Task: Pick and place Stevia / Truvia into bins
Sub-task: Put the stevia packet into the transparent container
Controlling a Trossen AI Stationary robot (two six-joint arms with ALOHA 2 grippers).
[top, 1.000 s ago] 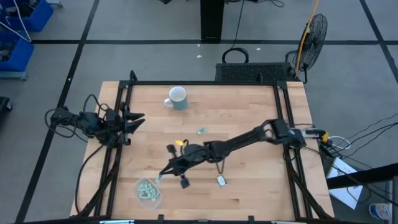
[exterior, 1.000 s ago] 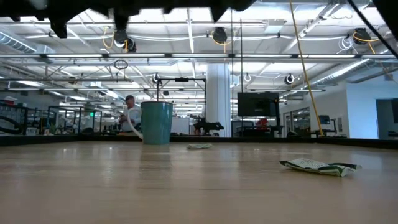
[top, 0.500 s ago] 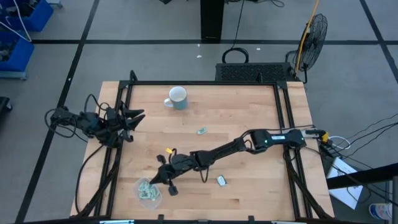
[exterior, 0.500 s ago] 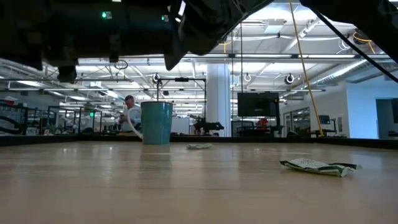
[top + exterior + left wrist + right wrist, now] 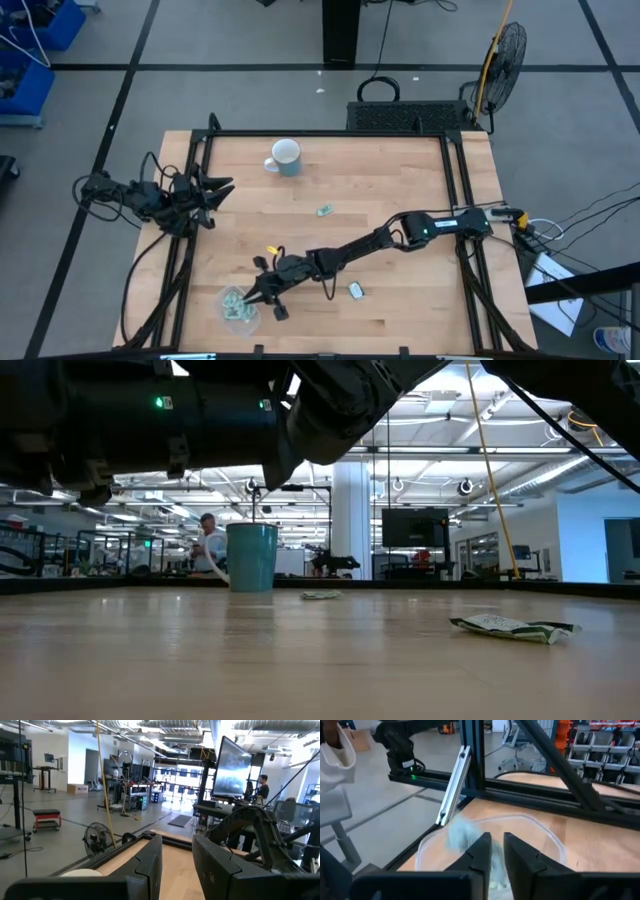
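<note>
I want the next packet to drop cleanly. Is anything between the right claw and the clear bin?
Nothing visible. The right claw hangs directly over the clear bin, whose open top shows just past its fingers, with only packets already inside.

Light wooden butcher-block bench, black-framed. Resting on it: a white and pale blue mug near the far edge; two small pale green paper packets lying apart; a clear round plastic container holding packets at the near left corner.
</note>
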